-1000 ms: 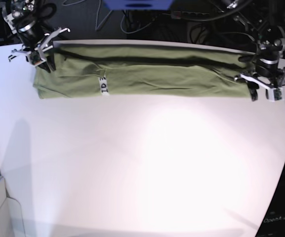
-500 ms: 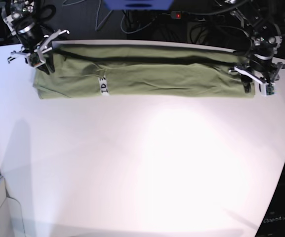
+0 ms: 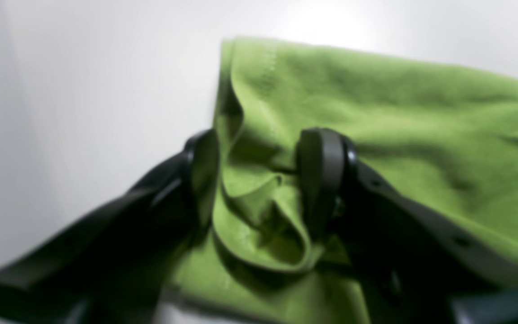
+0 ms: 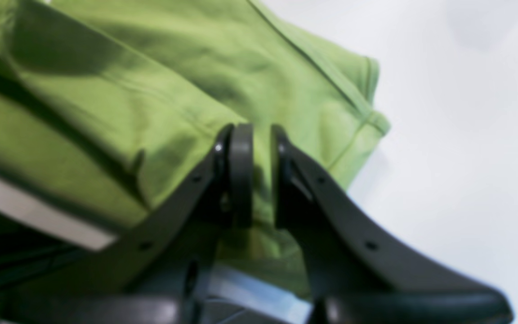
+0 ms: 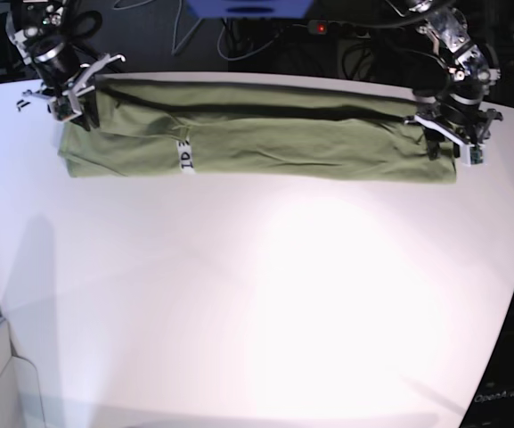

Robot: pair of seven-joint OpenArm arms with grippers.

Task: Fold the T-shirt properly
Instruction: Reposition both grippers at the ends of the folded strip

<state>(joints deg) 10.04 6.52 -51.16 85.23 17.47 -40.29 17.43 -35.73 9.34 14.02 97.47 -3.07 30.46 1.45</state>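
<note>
T-shirt (image 5: 265, 134), olive-green, lies folded into a long narrow band along the far edge of the white tabletop (image 5: 265, 303), running nearly from the far-left corner to the far-right corner; small white label (image 5: 186, 158) sits on its front fold, left of centre. Right gripper (image 4: 261, 175) at the far-left end of the band: jaws nearly together, pinching a thin layer of green cloth near the sleeve hem. Left gripper (image 3: 259, 180) at the far-right end: jaws spread apart, straddling a bunched ridge of fabric, one finger on the cloth, the other at its edge; cannot tell if the pads actually press it. Cloth wrinkled, dark crease running lengthwise down the band. Rest of the tabletop bare white with a bright glare patch around the middle, soft shadows near the left and near edges. Behind the far edge: dark background, tangled black cables (image 5: 239, 36), a blue object (image 5: 248, 7) at top centre, small red light (image 5: 320, 28).
</note>
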